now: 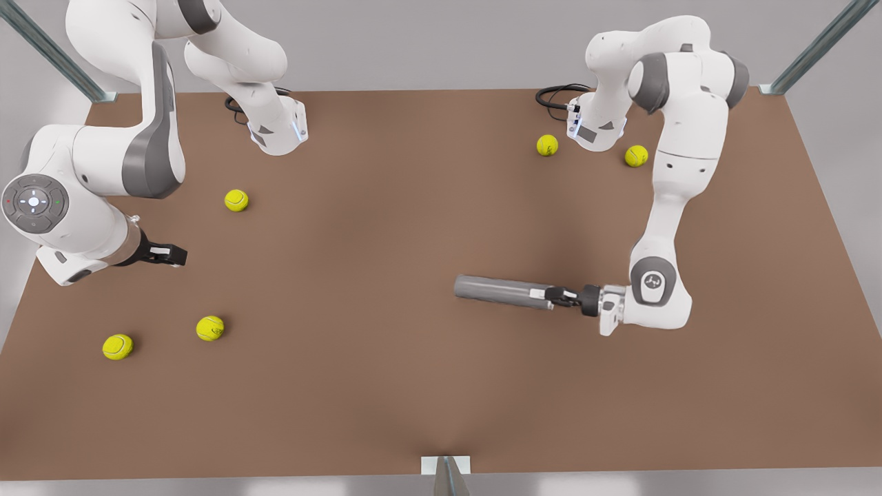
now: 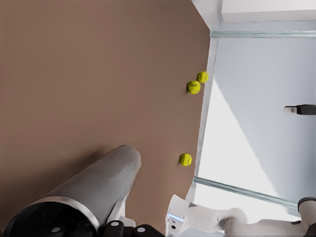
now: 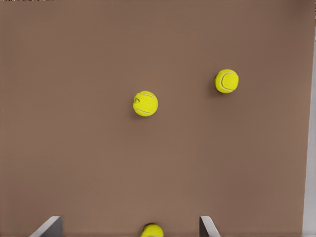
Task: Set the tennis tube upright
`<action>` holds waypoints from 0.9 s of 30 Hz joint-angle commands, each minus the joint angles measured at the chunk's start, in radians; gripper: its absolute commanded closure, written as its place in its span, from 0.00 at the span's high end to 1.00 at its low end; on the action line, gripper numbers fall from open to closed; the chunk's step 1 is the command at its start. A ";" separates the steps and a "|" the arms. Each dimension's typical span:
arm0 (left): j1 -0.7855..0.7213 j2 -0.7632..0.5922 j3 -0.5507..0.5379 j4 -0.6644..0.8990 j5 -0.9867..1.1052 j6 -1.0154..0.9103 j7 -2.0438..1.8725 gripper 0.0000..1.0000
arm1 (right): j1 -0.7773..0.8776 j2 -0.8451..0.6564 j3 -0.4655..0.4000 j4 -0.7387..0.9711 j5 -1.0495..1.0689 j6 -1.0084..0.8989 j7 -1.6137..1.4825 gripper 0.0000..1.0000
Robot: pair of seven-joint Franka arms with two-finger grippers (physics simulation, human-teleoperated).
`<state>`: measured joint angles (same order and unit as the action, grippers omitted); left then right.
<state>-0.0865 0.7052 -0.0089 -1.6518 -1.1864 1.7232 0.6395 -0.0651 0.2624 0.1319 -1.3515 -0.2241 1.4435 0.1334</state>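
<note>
Matte grey tennis tube (image 1: 499, 291) lying flat, left hand (image 1: 561, 297) clamping its rim

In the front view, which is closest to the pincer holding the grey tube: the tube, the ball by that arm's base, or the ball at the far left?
From the left pincer:
1. Tennis tube, gripped.
2. Ball beside the base.
3. Far-left ball.

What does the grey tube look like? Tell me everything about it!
The tennis tube is a plain matte grey cylinder lying on its side on the brown table, toward the front view's right. One end is open and hollow, dark inside, with a lighter rim. The left hand is at that open end, its fingers gripping the rim. No balls touch it.
</note>
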 commanded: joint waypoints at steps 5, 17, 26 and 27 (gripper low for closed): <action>0.001 -0.029 0.027 0.021 0.088 -0.019 -0.009 0.21 | 0.002 0.000 0.000 -0.002 0.000 0.000 -0.006 1.00; 0.021 -0.184 0.093 0.078 0.461 -0.048 -0.130 0.21 | 0.002 0.000 0.002 0.002 0.002 0.000 -0.011 1.00; 0.021 -0.306 0.129 0.087 0.743 -0.037 -0.207 0.21 | 0.002 0.000 0.002 0.002 0.002 0.000 -0.011 1.00; 0.021 -0.319 0.130 0.087 0.761 -0.037 -0.233 0.21 | 0.002 0.000 0.002 0.002 0.002 0.000 -0.011 1.00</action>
<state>-0.0659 0.3762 0.1212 -1.5646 -0.4935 1.6963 0.3886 -0.0630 0.2624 0.1334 -1.3499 -0.2233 1.4435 0.1215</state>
